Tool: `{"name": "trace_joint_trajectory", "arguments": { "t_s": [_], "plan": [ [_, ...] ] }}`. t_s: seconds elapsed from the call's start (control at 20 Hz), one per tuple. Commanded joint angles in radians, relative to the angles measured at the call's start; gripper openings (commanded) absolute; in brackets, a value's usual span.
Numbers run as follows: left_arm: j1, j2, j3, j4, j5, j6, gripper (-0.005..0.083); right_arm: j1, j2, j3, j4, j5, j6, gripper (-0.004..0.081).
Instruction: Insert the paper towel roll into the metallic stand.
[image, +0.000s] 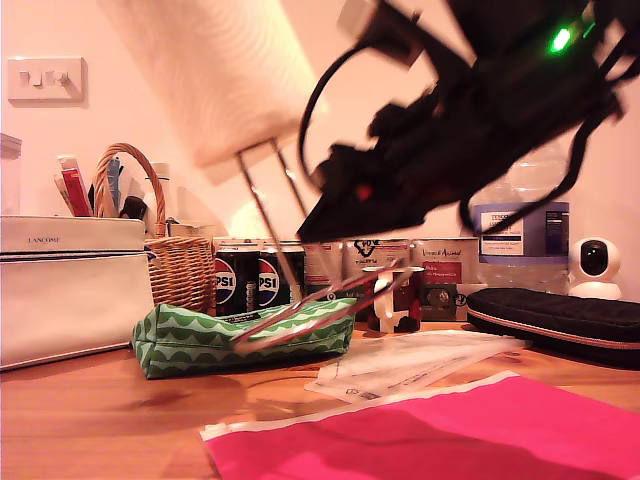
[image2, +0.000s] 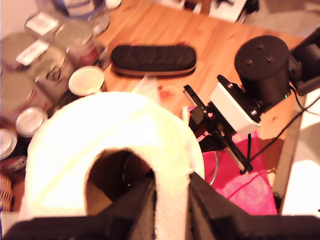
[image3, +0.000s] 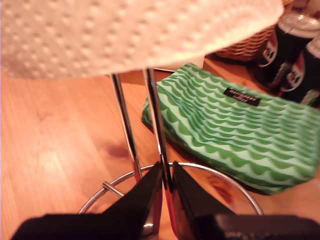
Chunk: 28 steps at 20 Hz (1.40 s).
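Observation:
The paper towel roll (image: 215, 75) hangs tilted high at the exterior view's left, and its lower end sits over the tip of the metallic stand's (image: 262, 220) upright loop. My first gripper (image2: 171, 180) is shut on the roll's (image2: 100, 140) wall, one finger inside the core and one outside. The chrome stand (image3: 154, 120) leans, its ring base raised near the green pouch. My second gripper (image3: 166, 175) is shut on one rod just above the ring, below the roll (image3: 125, 35). The black second arm (image: 470, 110) fills the exterior view's upper right.
A green wavy pouch (image: 240, 340) lies beside the stand. Behind it stand Pepsi cans (image: 250, 280), a wicker basket (image: 180, 265), a white case (image: 70, 290), tins and a water bottle (image: 520, 230). A black case (image: 560, 320), plastic sleeves (image: 410, 365) and a pink mailer (image: 450, 435) lie in front.

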Motion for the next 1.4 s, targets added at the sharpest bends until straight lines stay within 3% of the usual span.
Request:
{"name": "trace_joint_trajectory", "arguments": {
  "t_s": [0.0,0.35,0.5,0.65,0.95,1.35],
  "plan": [
    [-0.028,0.014,0.023,0.045,-0.007,-0.01,-0.0022,0.01,0.032,0.023,0.039,-0.008,0.056,-0.0013],
    [-0.108,0.113,0.023,0.053,-0.145,-0.035,-0.0021,0.013,0.111,0.023,0.019,-0.024,0.082,-0.0011],
    [-0.12,0.127,0.023,0.056,-0.186,-0.035,-0.0021,0.011,0.111,0.023,0.018,-0.024,0.082,0.0044],
    [-0.123,0.127,0.023,0.064,-0.201,-0.037,-0.0021,0.012,0.111,0.023,-0.008,-0.03,0.082,0.0107],
    [-0.137,0.127,0.023,0.068,-0.21,-0.042,-0.0021,0.011,0.109,0.023,-0.047,-0.032,0.082,0.0147],
    [-0.158,0.127,0.023,0.068,-0.211,-0.043,-0.0021,-0.003,0.042,0.023,-0.117,-0.031,0.081,0.0147]
  ]
}}
